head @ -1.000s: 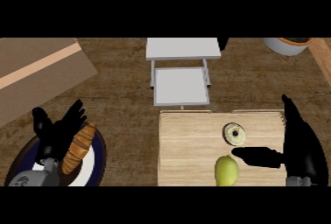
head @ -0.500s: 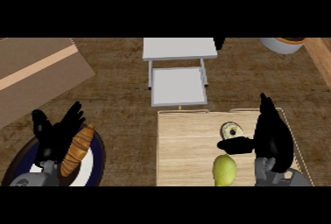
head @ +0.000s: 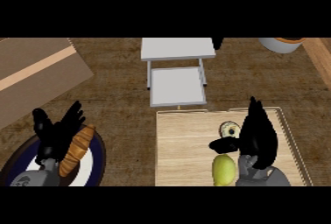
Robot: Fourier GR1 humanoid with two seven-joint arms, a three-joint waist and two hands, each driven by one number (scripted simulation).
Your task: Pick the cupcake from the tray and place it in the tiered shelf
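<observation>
The cupcake (head: 228,128) shows from above as a pale round top on the light wooden tray (head: 187,144). My right hand (head: 257,135) hovers over the tray's right half, fingers straight and pointing away from me, thumb (head: 223,144) stretched left just below the cupcake. The fingers lie beside the cupcake's right edge and do not curl round it. The white tiered shelf (head: 177,70) stands beyond the tray, its two levels bare. My left hand (head: 57,131) rests open at the lower left, fingers up.
A yellow-green fruit (head: 223,169) lies on the tray near its front edge. A croissant (head: 76,148) lies on a dark-rimmed plate (head: 97,162) under my left hand. A brown box (head: 35,70) sits far left; a bowl (head: 283,43) at the far right.
My right hand has moved left across the tray from its right edge, and its thumb now reaches just under the cupcake. The left hand and all objects have stayed in place.
</observation>
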